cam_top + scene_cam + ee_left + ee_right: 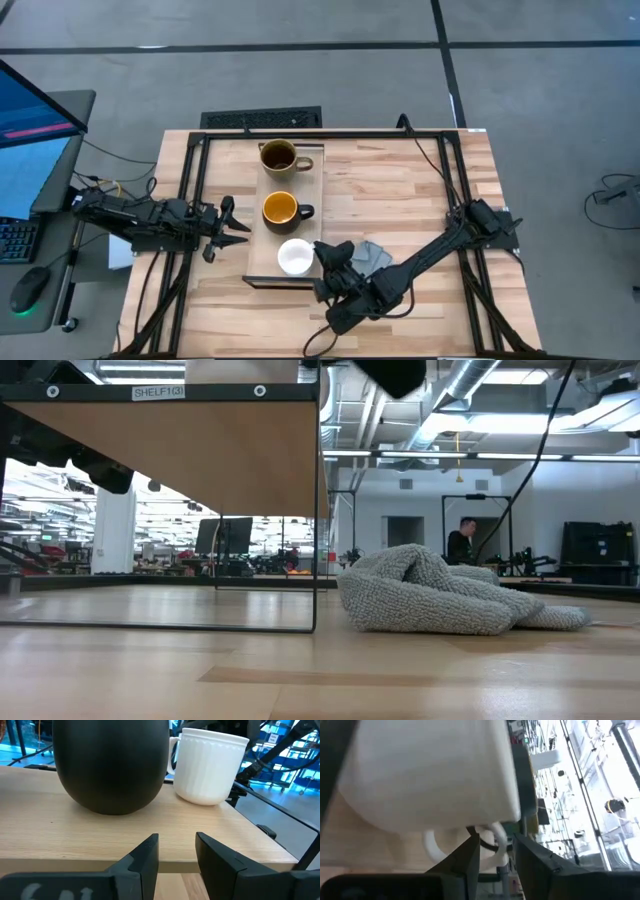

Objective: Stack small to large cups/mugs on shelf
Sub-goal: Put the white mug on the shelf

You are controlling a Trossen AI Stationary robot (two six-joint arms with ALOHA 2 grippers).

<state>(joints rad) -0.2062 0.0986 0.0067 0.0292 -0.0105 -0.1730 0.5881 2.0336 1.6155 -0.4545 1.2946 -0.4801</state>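
Observation:
Three mugs stand in a row on the pale wood shelf (255, 265): the brown-olive mug (278, 156) at the far end, the black mug with yellow inside (280, 209) in the middle, and the small white mug (294, 257) at the near end. My right gripper (322, 256) is at the white mug's right side, part open around its handle. My left gripper (238, 226) hovers just off the shelf's left edge, level with the black mug (110, 765), slightly open and empty. The white mug also shows in the left wrist view (210, 765). My right gripper has the white mug's handle (499, 836) between its two fingers, and the handle fills only part of the gap between the fingertips. The fingers come from the table's near right side. The fingers hide the outer part of the handle loop. The mug is tilted, with its base not flat on the shelf.
A crumpled grey cloth (370, 258) lies on the slatted tabletop, right of the shelf and under my right arm. The shelf (200, 450) is raised above the tabletop on a thin black frame. A desk with a monitor, keyboard and mouse stands beyond the table's left edge.

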